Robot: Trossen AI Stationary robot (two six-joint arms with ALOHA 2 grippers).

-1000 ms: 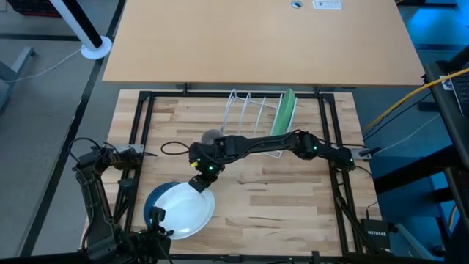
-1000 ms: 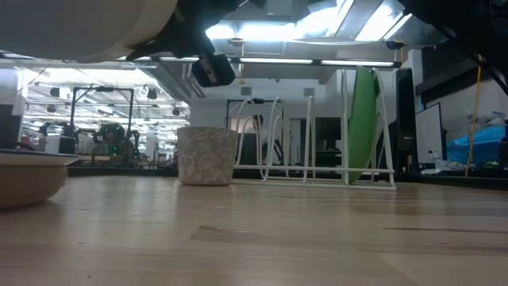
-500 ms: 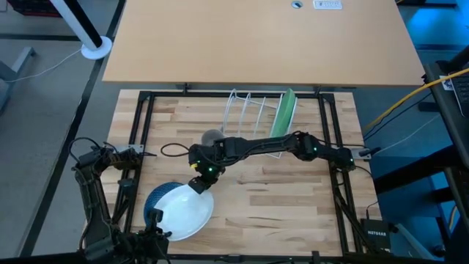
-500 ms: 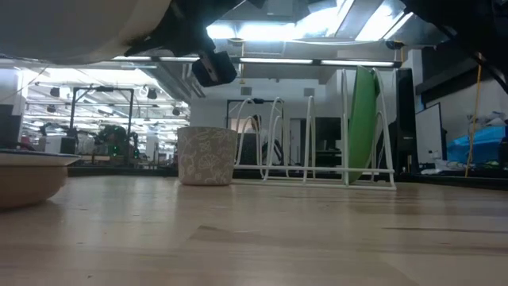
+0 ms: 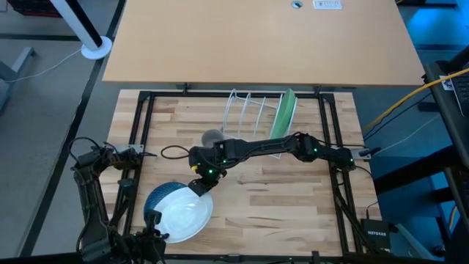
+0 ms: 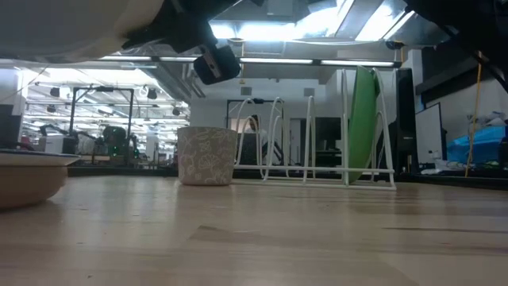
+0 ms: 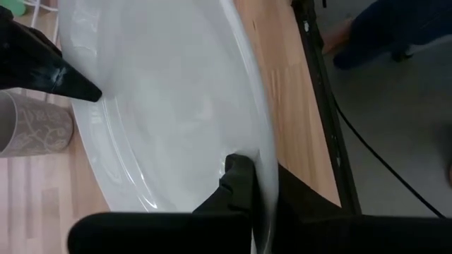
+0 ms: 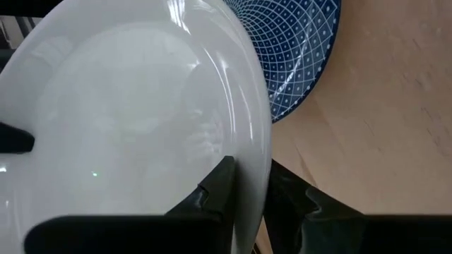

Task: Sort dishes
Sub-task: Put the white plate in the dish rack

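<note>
A white plate (image 5: 183, 214) hangs over a dark blue plate (image 5: 155, 198) near the table's front left. Both grippers are shut on it. My left gripper (image 5: 155, 218) is at its near left rim and my right gripper (image 5: 198, 185) at its far rim. In the low view the white plate's underside (image 6: 71, 24) shows high above the tabletop. The blue plate (image 8: 304, 56) lies flat on the wood below it. A green plate (image 5: 284, 114) stands on edge in the white wire rack (image 5: 253, 110) at the back. My left gripper pinches the white plate's near left rim (image 7: 263, 152), with one finger (image 7: 239, 176) on the upper face and the other below it. It comes slanting down from the table's near left. The plate is lifted clear. My right gripper pinches the white plate's far rim (image 8: 248, 144), with one finger (image 8: 222, 180) on the upper face and the other under the rim. It slants down from the table's right and far side. The plate is held above the blue plate.
A small grey patterned cup (image 5: 211, 136) stands in front of the rack's left end, close to my right arm. A tan dish edge (image 6: 24, 176) shows at the low view's left. Bare wood lies to the right of the plates. A black frame (image 5: 143, 117) borders the table.
My right gripper has gone a little toward the table's near edge and rolled slightly. The white plate has shifted with it, and more of the blue plate's far side shows.
</note>
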